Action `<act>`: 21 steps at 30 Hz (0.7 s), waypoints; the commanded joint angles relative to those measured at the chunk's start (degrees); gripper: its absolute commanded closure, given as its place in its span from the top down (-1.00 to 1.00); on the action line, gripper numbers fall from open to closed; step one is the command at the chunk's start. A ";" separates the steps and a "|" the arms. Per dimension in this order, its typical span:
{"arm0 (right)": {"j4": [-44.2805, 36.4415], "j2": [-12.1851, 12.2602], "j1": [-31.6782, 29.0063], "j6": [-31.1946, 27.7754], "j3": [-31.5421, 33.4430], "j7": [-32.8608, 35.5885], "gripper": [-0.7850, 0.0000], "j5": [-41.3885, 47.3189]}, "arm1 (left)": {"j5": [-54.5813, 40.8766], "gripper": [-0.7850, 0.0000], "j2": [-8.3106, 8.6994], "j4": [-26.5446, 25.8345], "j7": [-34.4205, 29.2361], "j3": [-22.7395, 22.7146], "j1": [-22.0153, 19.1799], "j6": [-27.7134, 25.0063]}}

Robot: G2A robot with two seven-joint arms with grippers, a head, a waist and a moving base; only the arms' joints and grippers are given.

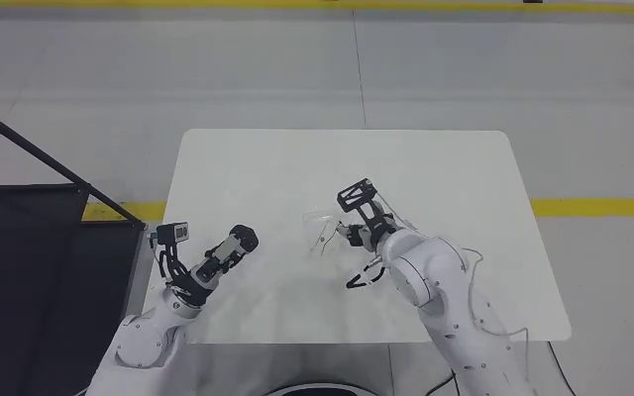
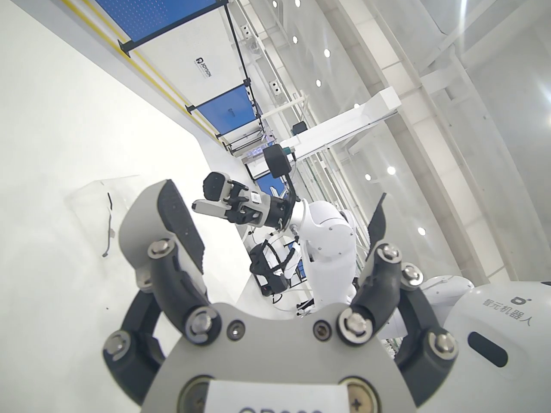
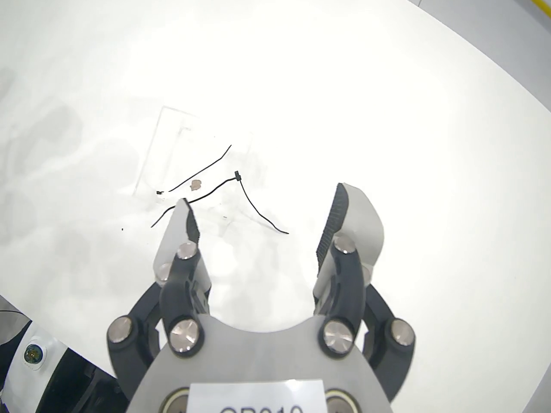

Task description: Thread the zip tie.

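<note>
1. The right gripper [image 3: 262,199] hangs over the white table [image 3: 387,87], its fingers spread wide with nothing between them.
2. The thin black plastic zip tie [image 3: 236,177] lies flat on the table just beyond the fingertips, at the edge of a clear plastic bag [image 3: 172,139]. A second black tie [image 3: 206,168] lies beside it on the bag.
3. The zip tie bends at its small head. One strand runs slantwise behind one fingertip and the other runs toward the gap, so neither lies squarely across the jaws.
4. The left gripper [image 2: 275,195], also open and empty, is tilted upward, well apart. I judge the right arm is the nearer one.
</note>
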 commanded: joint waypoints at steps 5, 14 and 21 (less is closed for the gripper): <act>-0.55 0.13 0.08 -1.24 -0.18 -1.76 1.00 -2.05 | 0.00 1.00 0.00 0.00 0.00 0.00 0.00 0.00; -2.18 2.16 -3.65 -14.42 3.85 -9.37 1.00 -13.15 | 0.00 1.00 0.00 0.00 0.00 0.00 0.00 0.00; 1.21 2.94 -2.55 -24.54 3.79 -10.58 0.93 -17.34 | 0.00 1.00 0.00 0.00 0.00 0.00 0.00 0.00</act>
